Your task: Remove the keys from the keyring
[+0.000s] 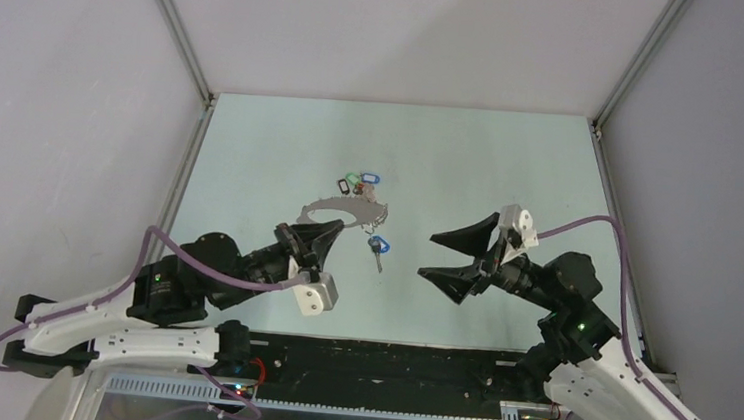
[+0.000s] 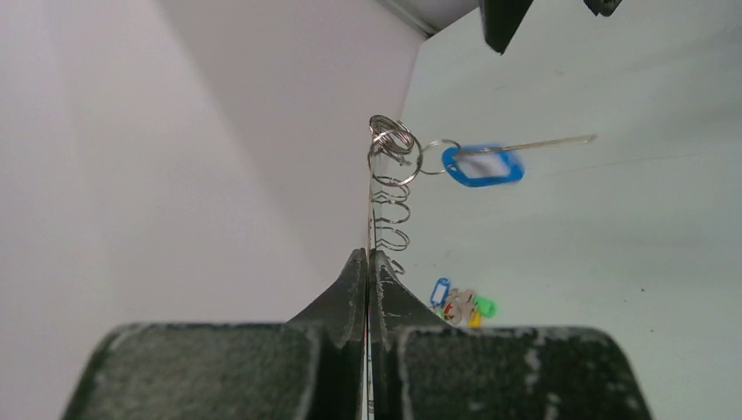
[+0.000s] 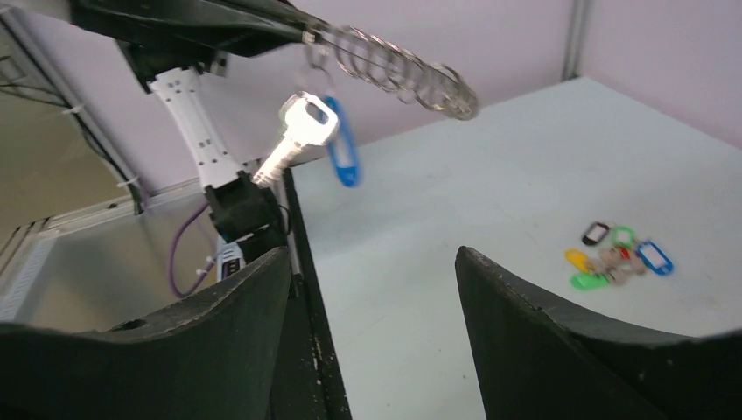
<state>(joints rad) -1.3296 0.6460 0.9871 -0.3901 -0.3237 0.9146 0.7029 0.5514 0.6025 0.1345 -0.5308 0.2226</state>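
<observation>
Black and broad in the foreground of its own wrist view, the right gripper (image 3: 374, 258) is seen with fingers (image 3: 219, 332) spread apart and empty. Opposite it, the left gripper (image 1: 318, 238) is pinched tight on the edge of the large pale oval keyring (image 1: 346, 211), fringed with small silvery rings and held above the pale green table (image 1: 511, 171). A blue plastic key tag (image 1: 379, 243) and a silver metal key (image 1: 377, 262) are hung downward from it, between both grippers, so the right arm is judged better placed to pull. A cluster of coloured tags (image 1: 358, 182) lies well apart.
</observation>
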